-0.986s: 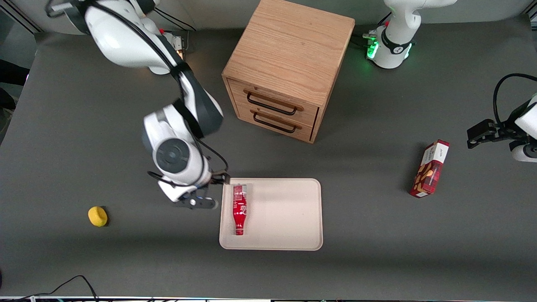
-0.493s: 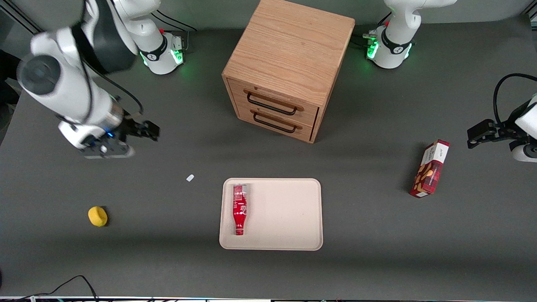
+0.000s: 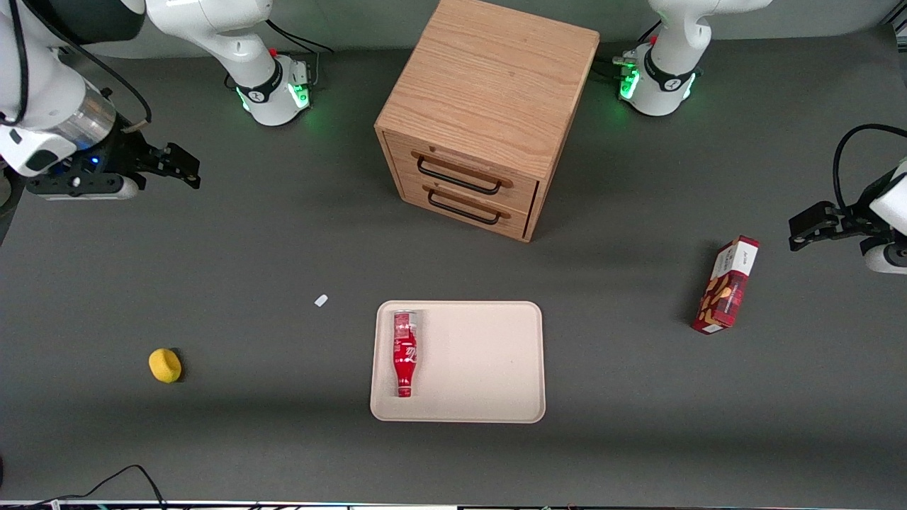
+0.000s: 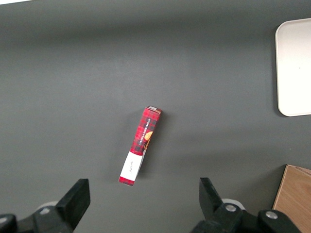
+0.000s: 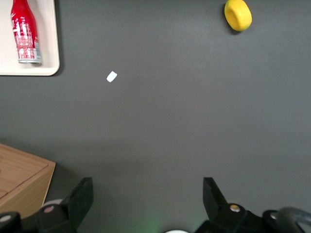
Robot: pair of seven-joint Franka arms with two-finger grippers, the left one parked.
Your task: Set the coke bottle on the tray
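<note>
Gripper (image 3: pixel 186 165) pulled way back toward working arm's end of table, fingers spread, holding nothing. Coke bottle (image 3: pixel 404 352) unmoved, lying flat on tray (image 3: pixel 482 361).

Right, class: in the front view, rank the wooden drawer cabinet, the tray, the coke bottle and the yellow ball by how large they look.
1. wooden drawer cabinet
2. tray
3. coke bottle
4. yellow ball

The claw hangs open, away from all four.
</note>
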